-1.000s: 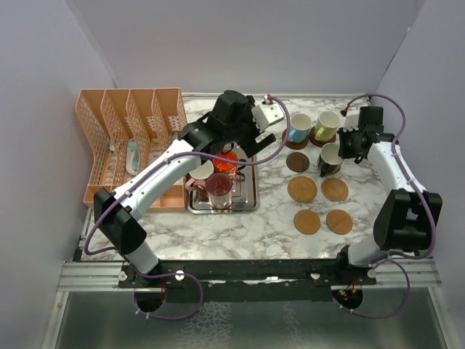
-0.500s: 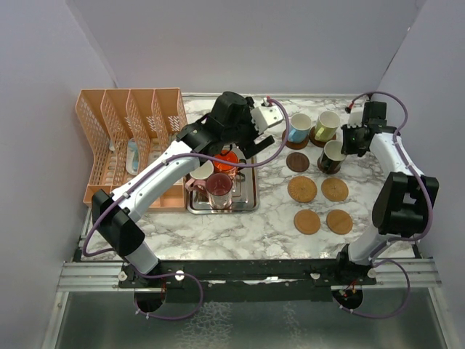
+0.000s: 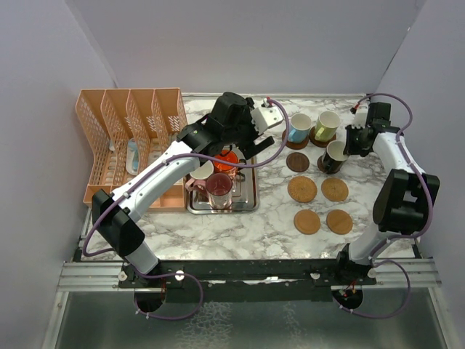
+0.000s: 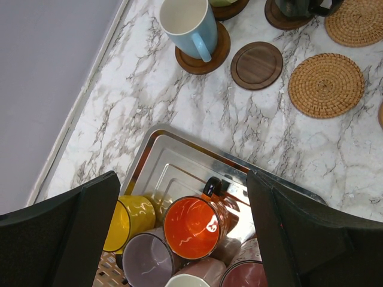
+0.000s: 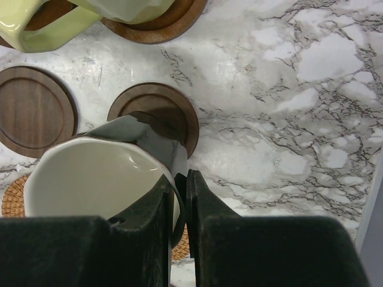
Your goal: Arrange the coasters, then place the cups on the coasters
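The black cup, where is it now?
Top view, far right: the right tool holds the black cup over a dark coaster, beside the pale yellow cup.

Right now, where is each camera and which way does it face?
Top: above and behind, looking down on the table; both arms show.
Left wrist: looks down into the tray of cups; open left pincer shows.
Right wrist: looks down at the black cup; right pincer pinches its rim.
Top and left wrist share the blue cup.

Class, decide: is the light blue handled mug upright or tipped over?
Upright: the light blue handled mug has its open mouth facing up, base on a dark brown round wooden coaster.
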Controlling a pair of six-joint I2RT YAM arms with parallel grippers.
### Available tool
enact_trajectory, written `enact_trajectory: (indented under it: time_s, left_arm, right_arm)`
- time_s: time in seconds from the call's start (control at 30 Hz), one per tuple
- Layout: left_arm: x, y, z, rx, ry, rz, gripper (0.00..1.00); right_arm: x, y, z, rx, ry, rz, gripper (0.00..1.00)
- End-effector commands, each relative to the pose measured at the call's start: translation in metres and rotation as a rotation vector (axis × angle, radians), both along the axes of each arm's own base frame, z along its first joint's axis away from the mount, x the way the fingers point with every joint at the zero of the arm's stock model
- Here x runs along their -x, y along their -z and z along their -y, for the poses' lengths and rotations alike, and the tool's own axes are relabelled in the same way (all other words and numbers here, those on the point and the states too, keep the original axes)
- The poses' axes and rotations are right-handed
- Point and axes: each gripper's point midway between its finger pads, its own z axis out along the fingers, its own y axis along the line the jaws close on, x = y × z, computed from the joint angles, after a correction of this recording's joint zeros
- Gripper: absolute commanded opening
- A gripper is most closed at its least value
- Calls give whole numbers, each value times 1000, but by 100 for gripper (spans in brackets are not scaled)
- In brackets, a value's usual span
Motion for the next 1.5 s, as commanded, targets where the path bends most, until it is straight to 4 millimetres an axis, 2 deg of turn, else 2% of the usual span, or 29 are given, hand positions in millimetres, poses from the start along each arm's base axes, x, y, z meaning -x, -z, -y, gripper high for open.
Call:
enact_trajectory:
  time_s: [0.0,0.77,1.47]
  left_arm:
    - [7,-16,-5,24,14,29,91]
    - [9,-15,-7,19,17,32,91]
    - [9,-15,-10,11,13,38,91]
  right_arm:
    - [-20,-19,-4,-44,-7,75,1]
    - [-21,-8,-2,-35,-31,24,2]
    - [-18,-5,-1,-22,-53,1,15]
